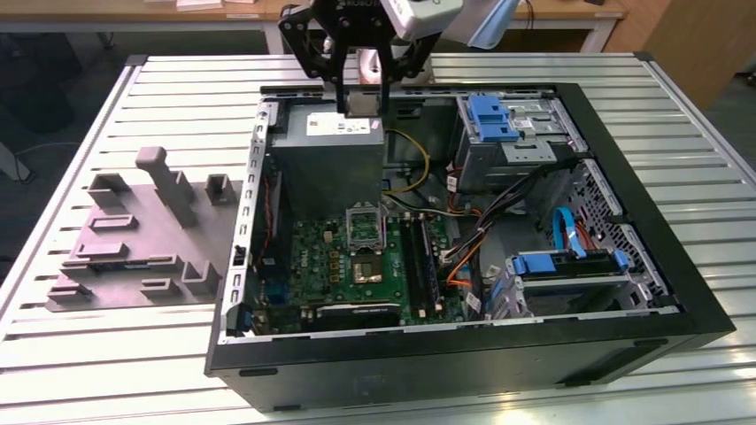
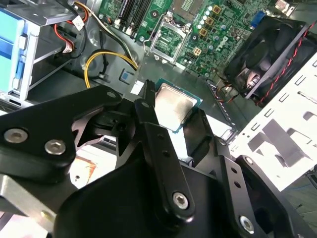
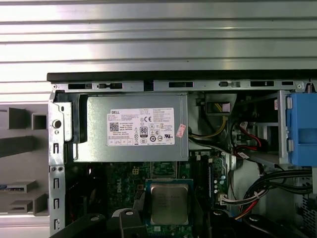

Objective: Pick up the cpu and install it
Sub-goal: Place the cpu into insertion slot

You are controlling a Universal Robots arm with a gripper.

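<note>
Your gripper point(image 1: 361, 96) is clamped on the cpu point(image 1: 363, 107), pinching it by 2 opposite edges, with its silvery top showing in both wrist views. The chip hangs above the grey power-supply box point(image 1: 336, 146), well apart from the motherboard socket point(image 1: 364, 223). The open computer case point(image 1: 661, 266) lies on a ribbed metal table point(image 1: 142, 354); a wooden desk point(image 1: 119, 11) stands behind.

— How's your light?
— Even, from above. In the exterior view your table point(image 1: 83, 354) is bright, the case point(image 1: 473, 354) interior dim, and the floor point(image 1: 48, 97) at ten o'clock dark.
— Any glare?
— White bands across the table in the first wrist view, and the cpu point(image 2: 173, 106) top gleams.
</note>
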